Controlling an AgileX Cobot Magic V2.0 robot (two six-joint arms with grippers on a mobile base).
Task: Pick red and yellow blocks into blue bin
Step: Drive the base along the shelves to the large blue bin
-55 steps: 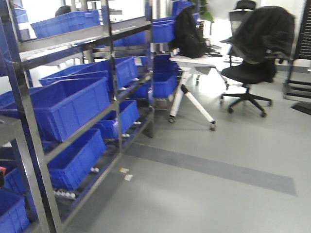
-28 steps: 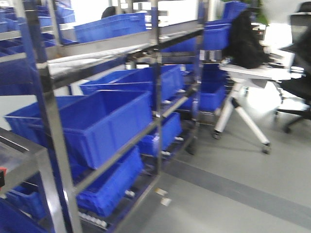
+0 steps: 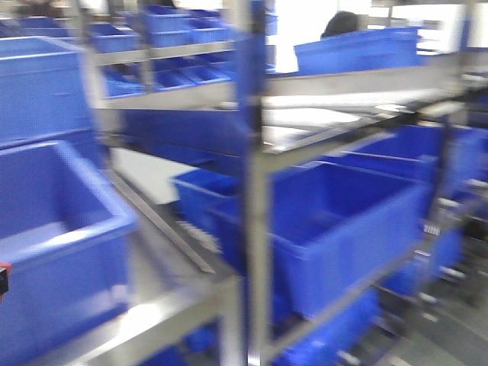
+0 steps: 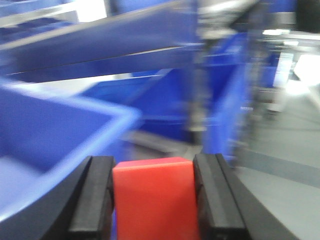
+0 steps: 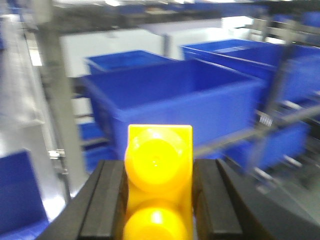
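Left gripper (image 4: 152,167): clamped on red cube (image 4: 152,200), just right of blue bin (image 4: 75,106) rim corner.
Right gripper (image 5: 159,172): clamped on yellow brick (image 5: 159,147); place against blue bin untellable.
Rack upright (image 3: 258,229): right of blue bin, shelf tubs (image 3: 343,232) beyond, edges blurred.
Open floor (image 4: 292,170): far right of blue bin.

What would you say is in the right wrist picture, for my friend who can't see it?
A yellow toy brick with two round studs is clamped between the right gripper's black fingers. Behind it, blurry blue bins sit on metal shelves.
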